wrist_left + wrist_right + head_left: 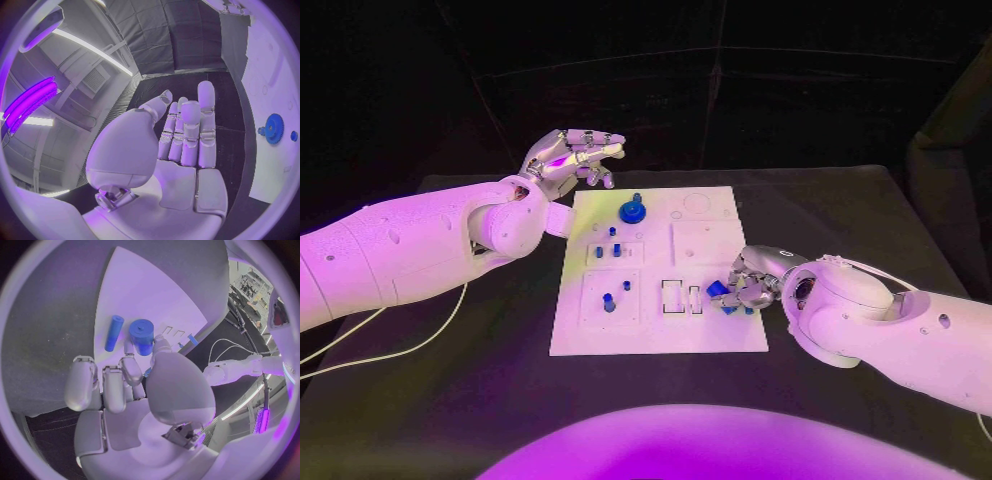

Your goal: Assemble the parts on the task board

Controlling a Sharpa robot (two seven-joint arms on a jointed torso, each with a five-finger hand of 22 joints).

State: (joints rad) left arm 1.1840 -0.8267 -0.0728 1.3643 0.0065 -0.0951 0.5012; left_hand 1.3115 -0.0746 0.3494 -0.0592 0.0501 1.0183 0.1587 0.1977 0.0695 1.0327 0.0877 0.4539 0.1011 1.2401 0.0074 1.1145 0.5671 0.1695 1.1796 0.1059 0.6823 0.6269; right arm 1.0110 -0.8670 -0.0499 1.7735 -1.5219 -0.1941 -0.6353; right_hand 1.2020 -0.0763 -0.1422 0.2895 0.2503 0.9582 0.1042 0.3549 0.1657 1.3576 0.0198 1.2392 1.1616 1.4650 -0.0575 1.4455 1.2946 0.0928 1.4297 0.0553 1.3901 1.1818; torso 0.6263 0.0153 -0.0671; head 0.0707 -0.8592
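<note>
The white task board [711,335] lies in the middle of the black table. A blue gear [633,210] [273,128] stands near its far edge. My left hand [574,155] [181,145] hovers beyond the board's far left corner, fingers stretched out and empty. My right hand [754,282] [134,390] rests at the board's right edge with its fingers curled in. A sliver of a small blue part [147,372] shows between its thumb and a finger. The tips of the thumb and a finger hold a blue cylinder [142,335] [718,290], and just past them a blue peg [114,332] lies on the board.
Several small blue pegs [609,300] stand in the board's left-hand blocks. Two rectangular slots [672,297] lie just left of my right hand. A white cable [401,345] runs over the table under my left arm. Bare table surrounds the board.
</note>
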